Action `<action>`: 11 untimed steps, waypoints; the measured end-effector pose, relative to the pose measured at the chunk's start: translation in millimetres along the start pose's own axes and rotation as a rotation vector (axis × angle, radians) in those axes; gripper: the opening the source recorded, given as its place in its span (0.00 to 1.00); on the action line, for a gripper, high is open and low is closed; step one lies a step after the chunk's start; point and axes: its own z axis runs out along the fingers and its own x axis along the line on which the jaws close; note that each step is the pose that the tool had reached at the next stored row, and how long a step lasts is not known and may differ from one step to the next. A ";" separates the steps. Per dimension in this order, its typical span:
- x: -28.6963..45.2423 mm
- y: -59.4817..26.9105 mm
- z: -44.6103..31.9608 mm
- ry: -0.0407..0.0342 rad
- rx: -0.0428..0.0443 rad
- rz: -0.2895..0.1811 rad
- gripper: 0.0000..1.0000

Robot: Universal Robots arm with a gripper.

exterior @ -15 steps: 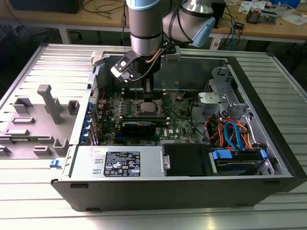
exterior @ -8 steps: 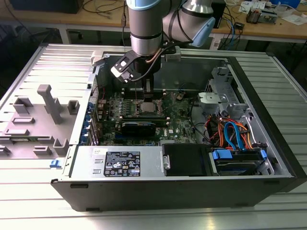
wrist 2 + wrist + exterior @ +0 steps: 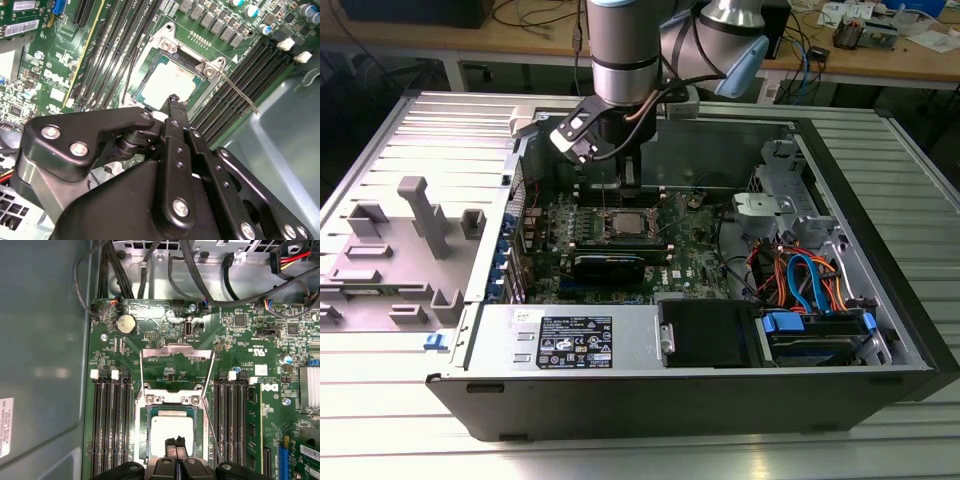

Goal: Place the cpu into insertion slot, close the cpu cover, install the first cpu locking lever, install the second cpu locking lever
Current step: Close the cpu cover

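The cpu (image 3: 172, 430) lies flat in the insertion slot (image 3: 141, 440), its dull silver top showing in both wrist views (image 3: 167, 82). In the exterior view the slot (image 3: 625, 225) sits mid-board, directly under the arm. My gripper (image 3: 175, 442) hangs just over the chip's near edge, shut with nothing between its fingertips (image 3: 173, 100). The cpu cover (image 3: 177, 351) stands raised from its hinge edge with two screws (image 3: 172, 399), so the chip is uncovered. A thin silver locking lever (image 3: 240, 95) sticks out free beside the slot. A darker one (image 3: 131, 65) stands on the other side.
Long black memory slots (image 3: 112, 430) flank the socket on both sides. Cables (image 3: 800, 275) and a drive cage (image 3: 775, 205) fill the case at the exterior view's right. A silver power supply (image 3: 705, 330) lines the front wall. A grey fixture plate (image 3: 410, 250) lies outside the case.
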 end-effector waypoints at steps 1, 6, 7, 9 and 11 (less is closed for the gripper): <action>0.0 0.1 -1.3 0.0000 0.0000 0.000 0.11; -0.1 0.3 -4.4 -0.0001 0.0000 0.000 0.11; -0.1 0.3 -4.5 0.0001 0.0000 0.000 0.11; -0.1 0.3 -5.0 0.0000 0.0000 0.000 0.11; -0.1 0.4 -5.6 -0.0001 0.0000 0.000 0.11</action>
